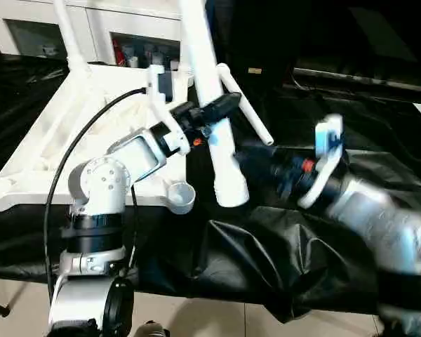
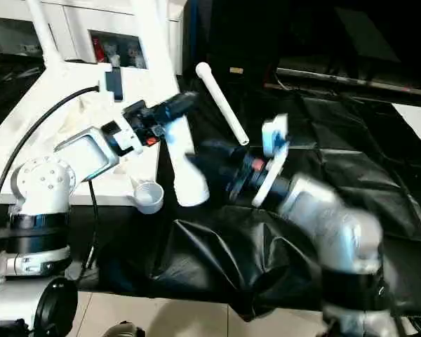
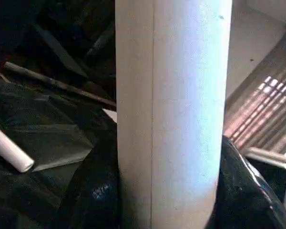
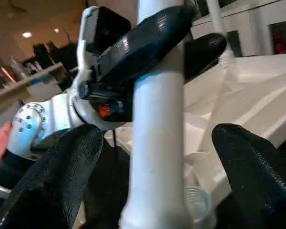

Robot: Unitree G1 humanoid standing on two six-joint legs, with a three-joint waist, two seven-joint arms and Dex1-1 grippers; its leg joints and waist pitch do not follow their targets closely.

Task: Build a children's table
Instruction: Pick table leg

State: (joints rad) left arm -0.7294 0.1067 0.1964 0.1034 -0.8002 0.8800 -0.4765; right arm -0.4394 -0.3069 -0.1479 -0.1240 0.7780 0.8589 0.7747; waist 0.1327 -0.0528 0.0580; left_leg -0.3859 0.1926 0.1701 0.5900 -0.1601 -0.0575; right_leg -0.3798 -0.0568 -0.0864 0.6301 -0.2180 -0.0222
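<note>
Left eye view: we are holding a white leg (image 1: 212, 91) with the left gripper (image 1: 221, 107), fingers closed around its shaft, leg standing near upright with its thick end (image 1: 231, 191) hanging just beside the tabletop's empty corner socket (image 1: 180, 196). The tabletop (image 1: 42, 154) is lying upside down on the black sheet (image 1: 281, 260), one leg already standing in a far corner (image 1: 69, 35). Another loose leg (image 1: 244, 105) is lying on the sheet beyond the held one. The right gripper (image 1: 249, 161) is sitting to the right of the held leg, near its lower part.

Right eye view: same layout, right gripper (image 2: 207, 163) blurred.

Left wrist view: the held leg (image 3: 171, 114) is running straight up between our fingers (long axis across the grip), loose leg (image 3: 9, 152) off to the side.

Right wrist view: right fingers (image 4: 62, 176) are standing wide apart, one each side of the leg (image 4: 157, 143), not touching it; the left gripper (image 4: 148, 38) is clamping higher up.

We are judging that the socket lies toward the left arm's side of the leg's thick end, so the coming move is shifting that end over the socket, the right arm being nearer the bottom end
</note>
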